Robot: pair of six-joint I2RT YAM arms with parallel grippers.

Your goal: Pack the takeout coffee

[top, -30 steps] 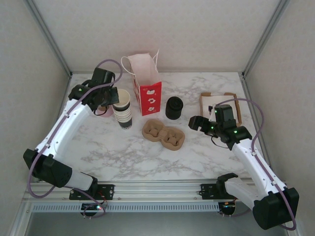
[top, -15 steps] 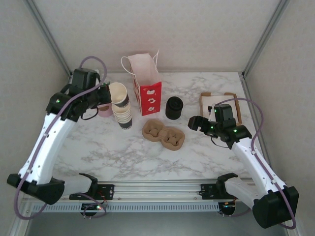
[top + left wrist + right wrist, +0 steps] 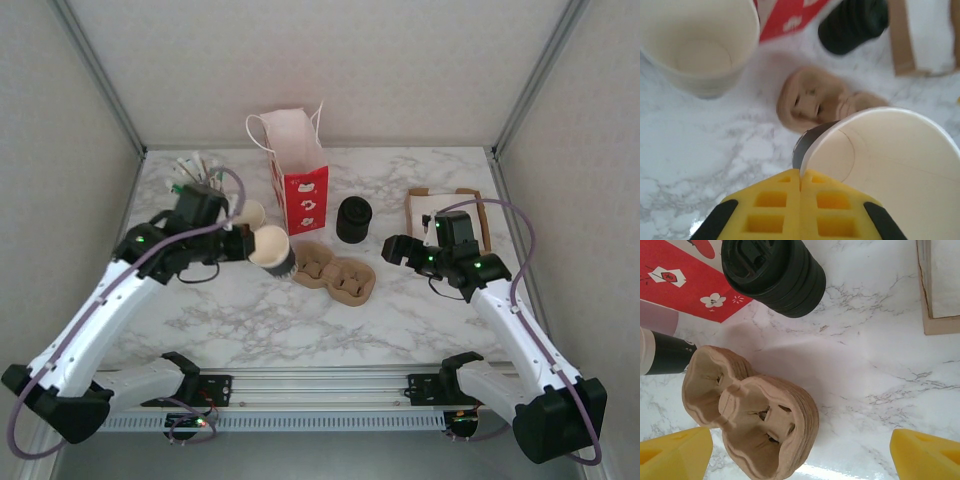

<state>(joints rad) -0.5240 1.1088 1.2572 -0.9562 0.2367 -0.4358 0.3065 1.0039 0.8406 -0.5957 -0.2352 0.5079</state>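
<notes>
Left wrist view: where's the paper cup (image 3: 890, 155)?
Its rim is pinched in the left gripper (image 3: 800, 175); mouth open, tilted, cup carrier (image 3: 815, 102) just beyond.
And the right gripper (image 3: 800, 452)?
Fingers wide apart, same carrier just ahead.

Saw a white marbled table (image 3: 400, 320) with several things standing on it. Found a red-and-white paper bag (image 3: 298, 190) upright at the back middle, with a squat stack of black lids (image 3: 352, 220) just to its right. Noted a stack of brown pulp cup carriers (image 3: 333, 273) in front of both. Spotted a shallow cardboard box (image 3: 422, 207) towards the right edge. Made out an open cream cup (image 3: 695, 45) left of the bag, and a bundle of thin sticks (image 3: 192, 168) in the far left corner.
</notes>
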